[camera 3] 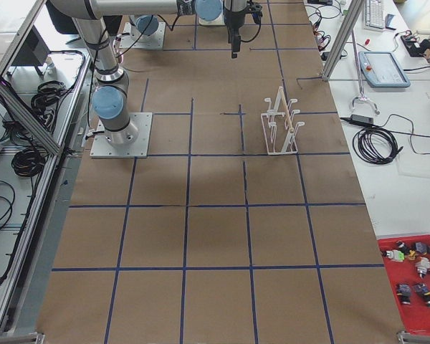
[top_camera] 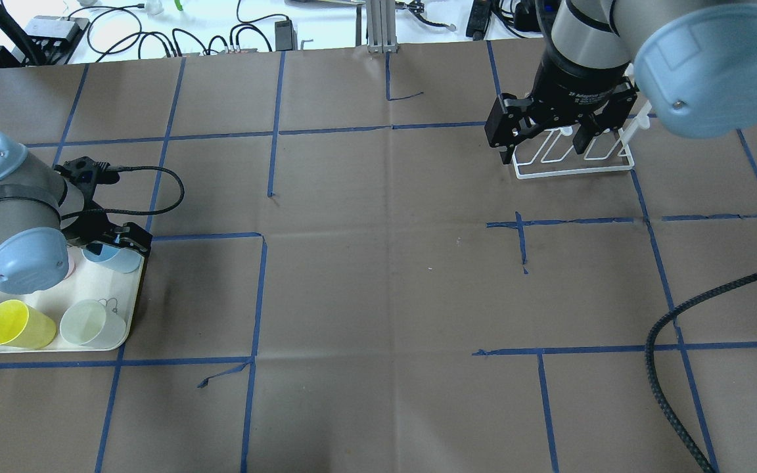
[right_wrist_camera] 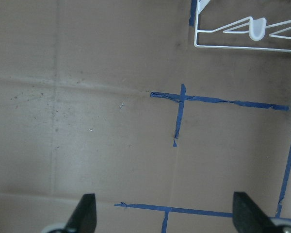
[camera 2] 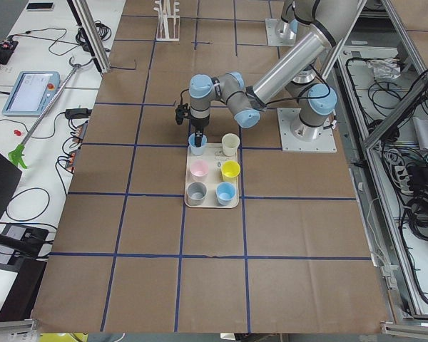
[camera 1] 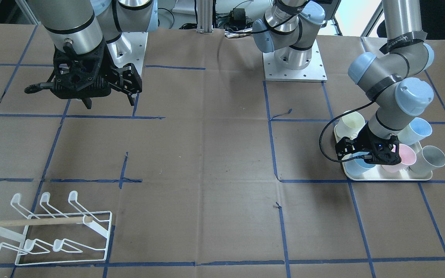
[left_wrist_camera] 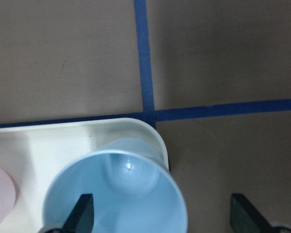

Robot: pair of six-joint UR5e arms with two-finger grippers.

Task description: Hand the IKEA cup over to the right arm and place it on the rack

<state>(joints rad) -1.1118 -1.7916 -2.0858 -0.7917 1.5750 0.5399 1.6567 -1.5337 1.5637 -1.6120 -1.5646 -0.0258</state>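
The left gripper [left_wrist_camera: 162, 213] is hanging spread across a smooth pale blue plastic cup [left_wrist_camera: 116, 194], one black finger inside its round rim and the other outside. The cup is standing on a glossy cream tray [left_wrist_camera: 39, 145], lower left in the wrist view. The right gripper [right_wrist_camera: 167, 216] is hovering with its fingers apart above creased brown paper [right_wrist_camera: 87, 121]. The white wire rack [camera 1: 33, 222] with a wooden dowel is sitting lower left in the front-facing view.
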